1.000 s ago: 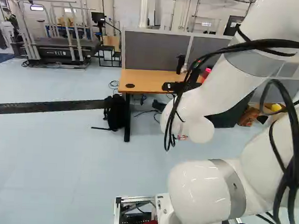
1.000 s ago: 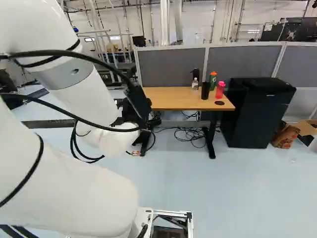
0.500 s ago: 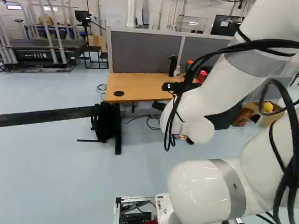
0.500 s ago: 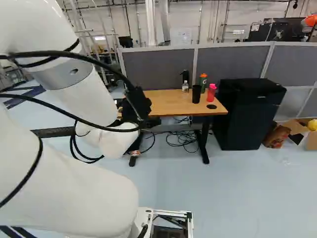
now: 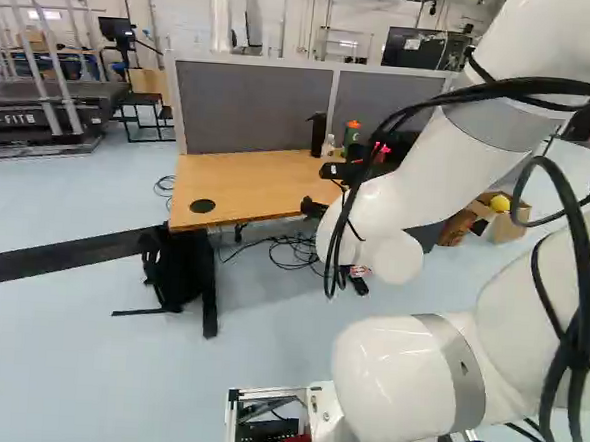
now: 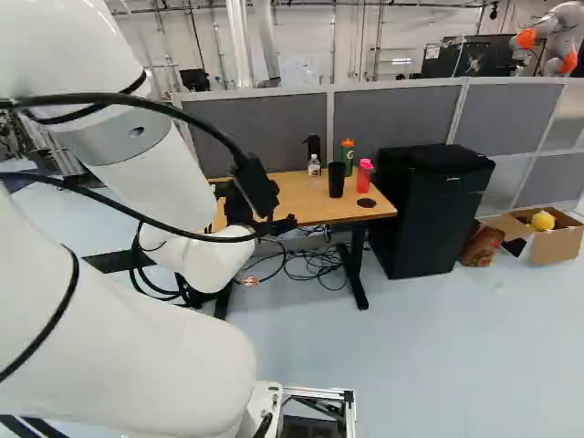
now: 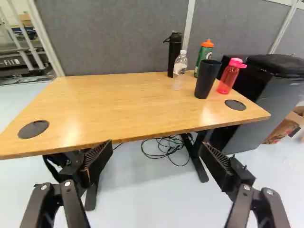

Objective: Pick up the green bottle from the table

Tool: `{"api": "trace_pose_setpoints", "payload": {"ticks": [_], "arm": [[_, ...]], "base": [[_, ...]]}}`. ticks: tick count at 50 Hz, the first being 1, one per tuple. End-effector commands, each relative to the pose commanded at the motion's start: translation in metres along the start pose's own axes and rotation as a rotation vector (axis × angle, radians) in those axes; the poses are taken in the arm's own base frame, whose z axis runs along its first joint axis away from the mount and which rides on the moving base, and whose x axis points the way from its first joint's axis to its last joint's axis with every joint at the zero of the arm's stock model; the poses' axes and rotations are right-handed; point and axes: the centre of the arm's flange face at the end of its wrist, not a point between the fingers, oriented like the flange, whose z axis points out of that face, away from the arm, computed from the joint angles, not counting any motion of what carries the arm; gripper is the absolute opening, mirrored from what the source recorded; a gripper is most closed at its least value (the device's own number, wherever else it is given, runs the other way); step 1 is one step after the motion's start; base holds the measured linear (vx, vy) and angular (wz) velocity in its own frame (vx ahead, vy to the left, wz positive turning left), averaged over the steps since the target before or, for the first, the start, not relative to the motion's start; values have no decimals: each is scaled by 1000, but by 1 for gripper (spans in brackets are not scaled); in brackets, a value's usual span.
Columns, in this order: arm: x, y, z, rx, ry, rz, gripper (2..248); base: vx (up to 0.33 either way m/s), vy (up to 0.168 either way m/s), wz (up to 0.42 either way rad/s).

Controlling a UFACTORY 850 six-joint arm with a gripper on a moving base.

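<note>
Wearing printed label (image 7: 180,69), clear bottle (image 7: 178,81) stands near green bottle (image 7: 204,55) on table (image 7: 109,102).

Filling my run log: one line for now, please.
pincer open, empty | green bottle upright on table, behind black cup | grasp not yet made

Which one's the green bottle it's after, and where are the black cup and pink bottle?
Green bottle (image 7: 204,53): wrist view, green body below the orange cap.
Black cup (image 7: 207,80): wrist view, middle of its side.
Pink bottle (image 6: 364,178): right base view, body below the lid.
</note>
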Motion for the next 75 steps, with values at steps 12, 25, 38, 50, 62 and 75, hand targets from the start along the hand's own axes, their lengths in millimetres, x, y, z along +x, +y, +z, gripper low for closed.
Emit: {"api": "trace_pose_setpoints", "payload": {"ticks": [12,25,38,50,62,75], "arm": [[0,0,0,0,0,0,247],[0,0,0,0,0,0,247],[0,0,0,0,0,0,247],[0,0,0,0,0,0,247],[0,0,0,0,0,0,247],[0,0,0,0,0,0,247]], "base": [[241,-46,-253],[237,-47,-250],[237,-49,-259],[222,-55,-297],[178,-29,-172],[81,2,-9]]}}
